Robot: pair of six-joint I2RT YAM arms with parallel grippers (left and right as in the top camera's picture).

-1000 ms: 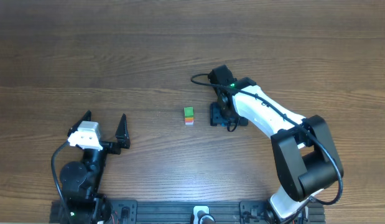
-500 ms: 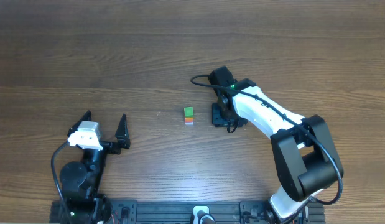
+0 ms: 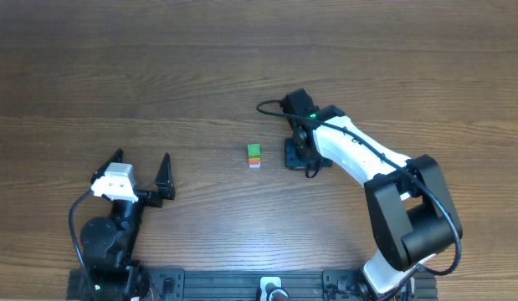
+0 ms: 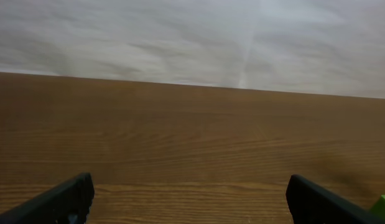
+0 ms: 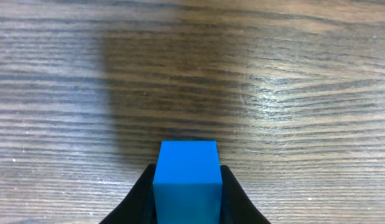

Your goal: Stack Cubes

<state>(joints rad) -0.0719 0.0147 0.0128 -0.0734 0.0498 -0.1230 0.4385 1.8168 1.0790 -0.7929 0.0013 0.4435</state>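
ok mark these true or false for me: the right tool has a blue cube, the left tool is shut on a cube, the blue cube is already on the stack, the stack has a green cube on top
1. The right tool holds a blue cube. True.
2. The left tool is shut on a cube. False: its fingers stand wide apart with nothing between them.
3. The blue cube is already on the stack. False: it is in the right tool, beside the stack and over the bare table.
4. The stack has a green cube on top. True.
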